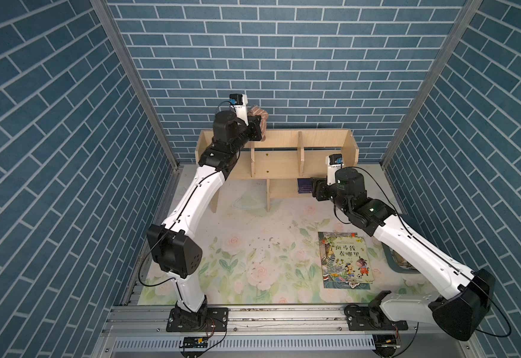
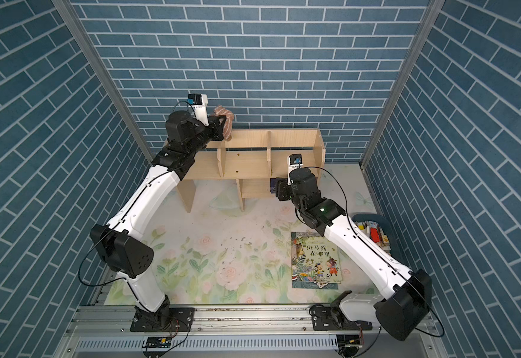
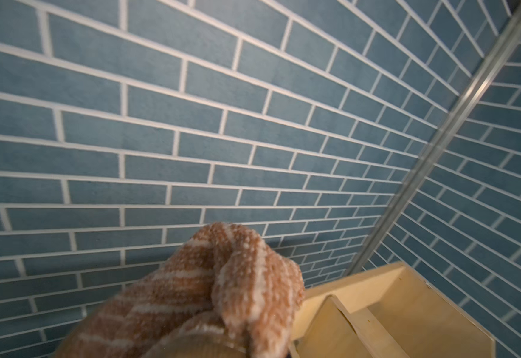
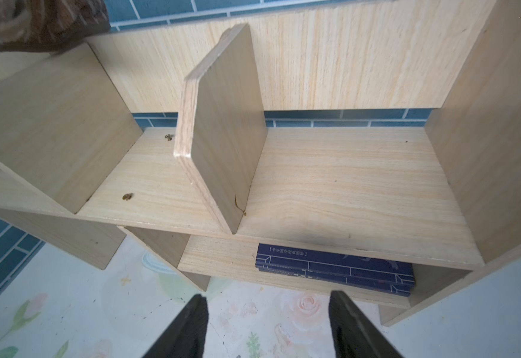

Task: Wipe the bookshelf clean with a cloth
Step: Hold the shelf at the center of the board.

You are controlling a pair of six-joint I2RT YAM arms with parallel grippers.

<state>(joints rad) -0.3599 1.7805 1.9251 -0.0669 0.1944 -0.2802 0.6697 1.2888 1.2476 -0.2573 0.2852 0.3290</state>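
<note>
Lab booth: brick-print panels [image 1: 268, 62], aluminium frame [image 1: 284, 317]

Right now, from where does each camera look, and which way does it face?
Top views: high at the front, looking down toward the back wall; both arms and the bookshelf show.
Left wrist: raised above the bookshelf, facing the back wall; no arm part clearly shows behind the cloth.
Right wrist: in front of the bookshelf, facing it; the open right gripper shows.
Shared: both wrist views show cloth and bookshelf.

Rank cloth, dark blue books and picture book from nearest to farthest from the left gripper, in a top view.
1. cloth, held in the left gripper.
2. dark blue books, in the lower cubby.
3. picture book, flat on the table, right side.
</note>
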